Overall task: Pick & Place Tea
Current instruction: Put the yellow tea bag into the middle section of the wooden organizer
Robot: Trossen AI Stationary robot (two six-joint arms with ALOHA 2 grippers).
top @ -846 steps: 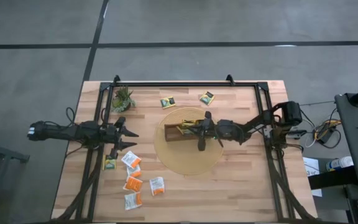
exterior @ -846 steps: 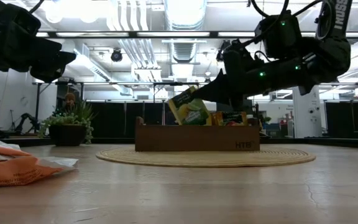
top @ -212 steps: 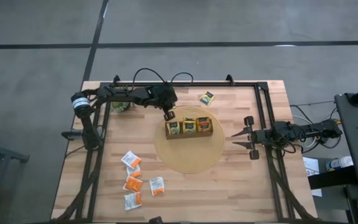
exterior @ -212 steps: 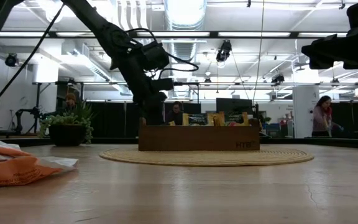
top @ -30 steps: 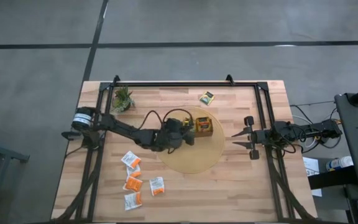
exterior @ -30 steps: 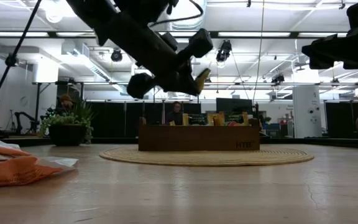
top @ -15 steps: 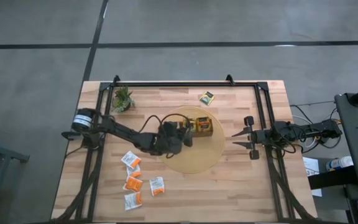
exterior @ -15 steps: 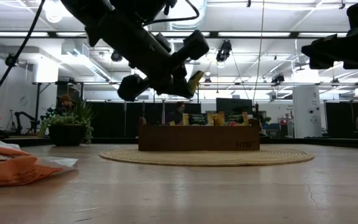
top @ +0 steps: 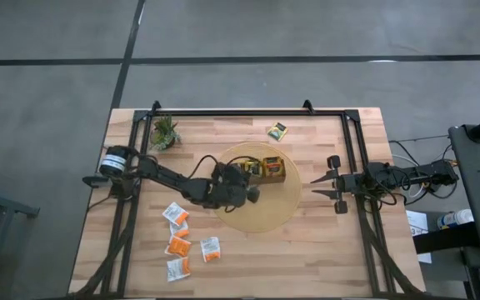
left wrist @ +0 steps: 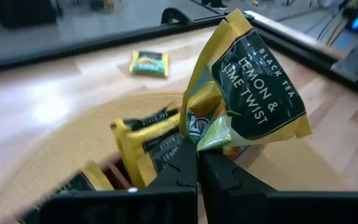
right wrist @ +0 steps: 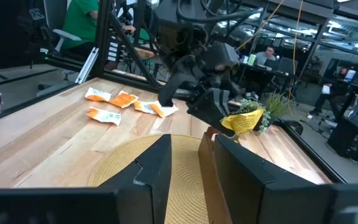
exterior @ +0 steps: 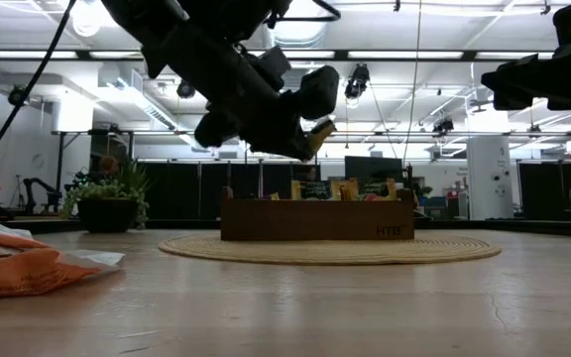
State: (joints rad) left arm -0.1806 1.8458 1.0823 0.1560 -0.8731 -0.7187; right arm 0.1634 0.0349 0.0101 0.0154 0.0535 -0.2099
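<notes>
A yellow tea bag [right wrist: 243, 121] is held above a round woven mat [right wrist: 145, 167] by the left gripper [right wrist: 225, 112]; orange sachets [right wrist: 120, 102] lie beyond.

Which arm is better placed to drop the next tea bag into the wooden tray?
The left. Its tool is shut on a yellow tea bag above the tray, while the right tool waits open beside the round mat, holding nothing.

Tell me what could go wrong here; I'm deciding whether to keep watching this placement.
The left gripper pinches the yellow and dark green tea sachet only by a lower corner, so it might swing or slip. Sachets already fill the brown wooden tray, so it could catch on them. The right gripper waits aside.
</notes>
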